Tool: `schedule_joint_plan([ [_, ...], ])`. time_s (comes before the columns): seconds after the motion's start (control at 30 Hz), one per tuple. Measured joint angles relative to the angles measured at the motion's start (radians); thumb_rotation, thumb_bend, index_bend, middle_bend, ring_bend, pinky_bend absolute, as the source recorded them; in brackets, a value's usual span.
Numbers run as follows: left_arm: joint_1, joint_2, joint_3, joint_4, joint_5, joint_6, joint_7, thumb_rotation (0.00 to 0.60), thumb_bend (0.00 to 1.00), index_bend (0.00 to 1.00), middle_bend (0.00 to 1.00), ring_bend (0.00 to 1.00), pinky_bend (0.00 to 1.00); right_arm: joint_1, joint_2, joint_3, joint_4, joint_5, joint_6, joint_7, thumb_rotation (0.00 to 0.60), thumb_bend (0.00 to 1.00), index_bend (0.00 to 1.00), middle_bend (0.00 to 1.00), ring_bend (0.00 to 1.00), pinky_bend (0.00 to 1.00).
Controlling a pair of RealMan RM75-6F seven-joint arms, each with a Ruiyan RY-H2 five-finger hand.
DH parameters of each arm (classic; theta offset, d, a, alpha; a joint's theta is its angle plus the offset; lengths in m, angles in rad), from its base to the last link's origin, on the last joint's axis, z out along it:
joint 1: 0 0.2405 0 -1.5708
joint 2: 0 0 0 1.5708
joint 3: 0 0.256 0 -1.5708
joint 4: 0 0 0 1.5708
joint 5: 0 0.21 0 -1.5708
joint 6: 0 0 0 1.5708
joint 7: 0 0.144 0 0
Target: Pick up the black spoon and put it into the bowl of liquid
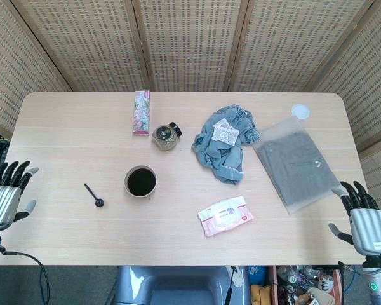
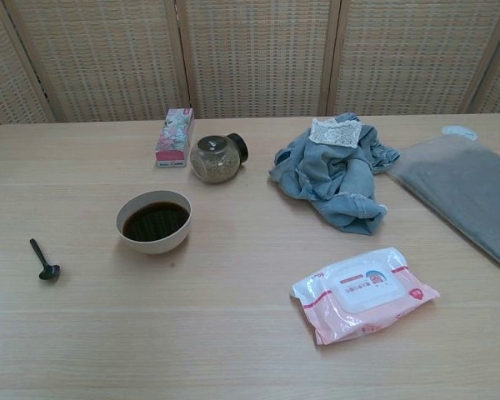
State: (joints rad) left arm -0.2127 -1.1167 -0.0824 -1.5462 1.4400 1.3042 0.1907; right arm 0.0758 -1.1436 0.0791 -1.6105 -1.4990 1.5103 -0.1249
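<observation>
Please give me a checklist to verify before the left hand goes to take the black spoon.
1. Spoon lies free on the table, nothing on it: ok.
2. Left hand holds nothing, fingers apart: ok.
3. Path from left hand to spoon has no object in it: ok.
4. Bowl stands upright with dark liquid, beside the spoon but apart from it: ok.
5. Right hand is at the right table edge, holding nothing: ok.
6. Which way the spoon's scoop faces: cannot tell.
</observation>
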Motion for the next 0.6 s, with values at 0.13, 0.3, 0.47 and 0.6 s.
schedule_joint_plan([
  [0.13, -0.050, -0.002, -0.006, 0.017, -0.017, -0.078, 0.021, 0.600, 0.33, 0.18, 0.23, 0.17, 0.17, 0.001, 0.003, 0.000, -0.002, 0.003, -0.004, -0.004, 0.600, 0.30, 0.28, 0.22, 0.10, 0.27],
  [0.3, -0.105, -0.021, -0.011, 0.066, -0.022, -0.145, 0.018, 0.600, 0.32, 0.24, 0.53, 0.42, 0.47, 0.002, 0.007, 0.001, -0.006, 0.009, -0.010, -0.007, 0.600, 0.29, 0.30, 0.22, 0.10, 0.27],
  [0.47, -0.167, -0.051, -0.009, 0.134, -0.011, -0.228, -0.010, 0.600, 0.32, 0.31, 0.73, 0.60, 0.60, 0.003, 0.008, 0.002, -0.010, 0.008, -0.011, -0.010, 0.600, 0.29, 0.30, 0.22, 0.11, 0.27],
  [0.6, -0.223, -0.088, -0.005, 0.205, -0.004, -0.297, -0.030, 0.600, 0.32, 0.32, 0.78, 0.65, 0.63, 0.003, 0.007, 0.002, -0.010, 0.009, -0.010, -0.013, 0.600, 0.29, 0.30, 0.22, 0.12, 0.27],
])
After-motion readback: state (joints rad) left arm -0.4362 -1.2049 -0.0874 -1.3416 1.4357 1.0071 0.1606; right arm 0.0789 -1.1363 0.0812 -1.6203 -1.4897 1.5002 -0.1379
